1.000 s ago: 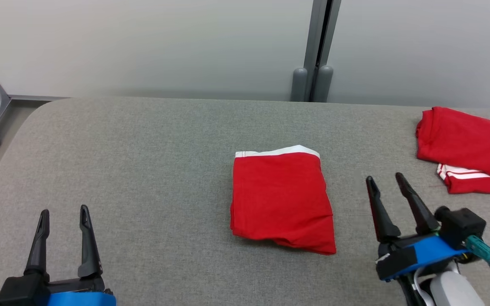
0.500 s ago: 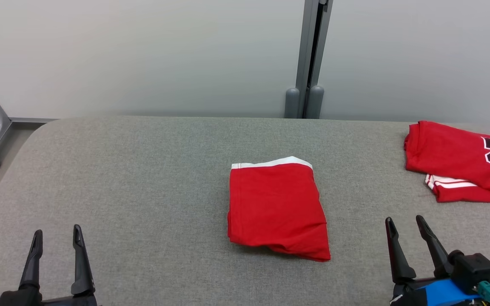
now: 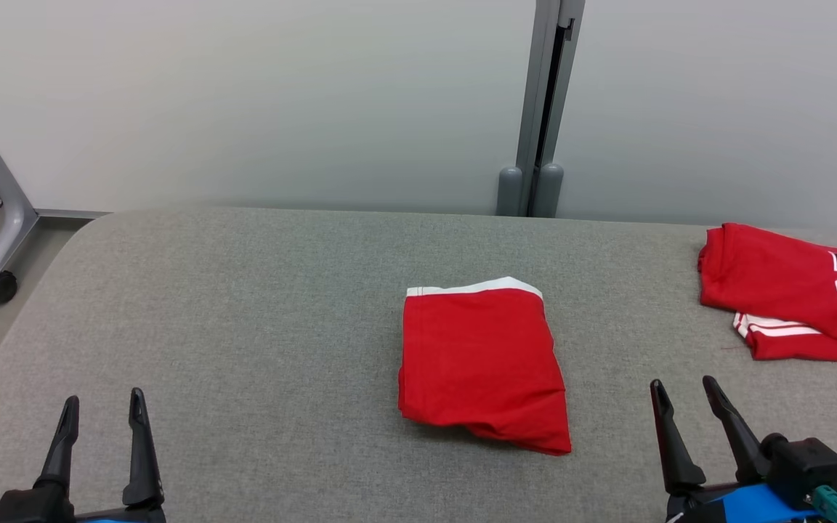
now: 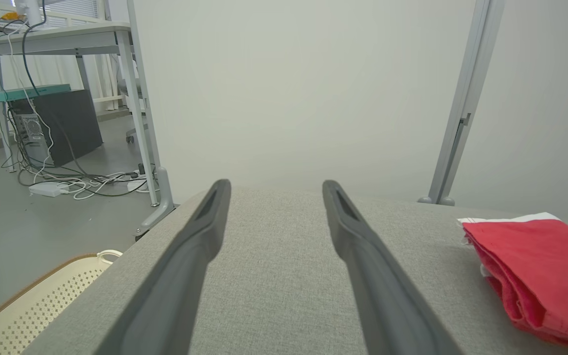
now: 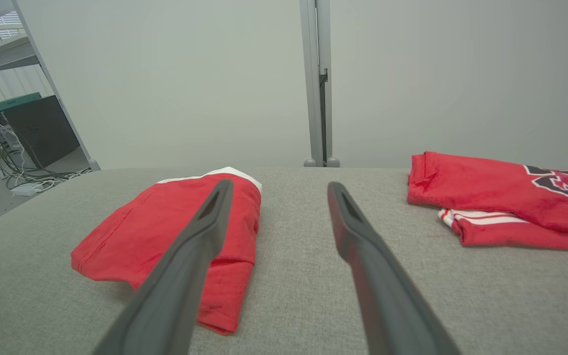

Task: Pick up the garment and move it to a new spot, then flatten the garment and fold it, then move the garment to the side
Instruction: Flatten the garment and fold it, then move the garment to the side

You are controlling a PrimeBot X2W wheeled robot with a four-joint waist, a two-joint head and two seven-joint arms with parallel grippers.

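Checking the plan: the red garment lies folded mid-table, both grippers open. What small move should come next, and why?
Probably reach the right gripper forward and left to the near right corner of the folded red garment. It lies folded and untouched, the left gripper is farther off, and the red jersey pile on the right suggests where to set it.

Garments x3: 1 folded red garment (image 3: 482,363), 1 numbered jersey (image 3: 782,280), 1 striped piece (image 3: 796,347) under it. Grippers x2: left gripper (image 3: 104,396), right gripper (image 3: 682,381). 1 tabletop (image 3: 244,327), 1 basket (image 4: 32,305).
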